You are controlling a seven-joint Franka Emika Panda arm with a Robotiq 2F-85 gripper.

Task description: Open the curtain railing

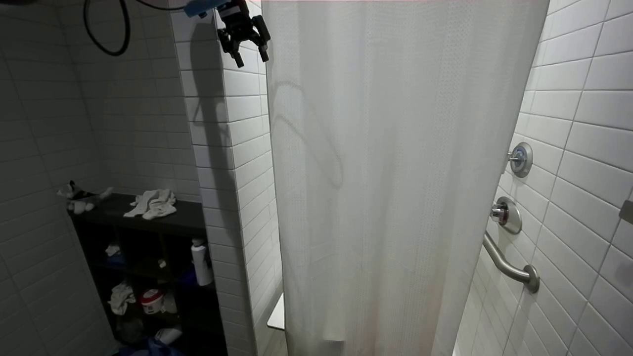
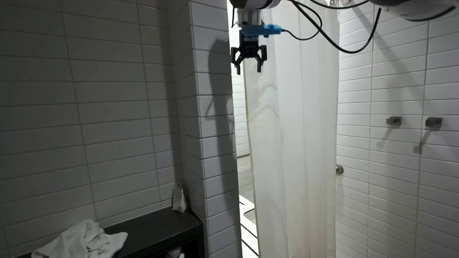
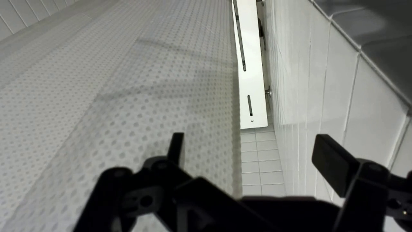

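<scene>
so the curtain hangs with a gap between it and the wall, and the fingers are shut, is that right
Not quite: the fingers are open, not shut; the wrist view shows them wide apart. The rest is right: the curtain hangs with a gap between it and the wall.

Gripper [image 2: 249, 69] is black with two angular fingers [image 3: 333, 161]; round pivots [image 3: 119, 172] show in the wrist view. Wrist section [image 2: 249, 17] is silver-grey, carrying a blue housing [image 2: 261, 30]. Cables [image 2: 350, 51] are black, looped; arm segment [image 2: 426, 10] is pale.
</scene>
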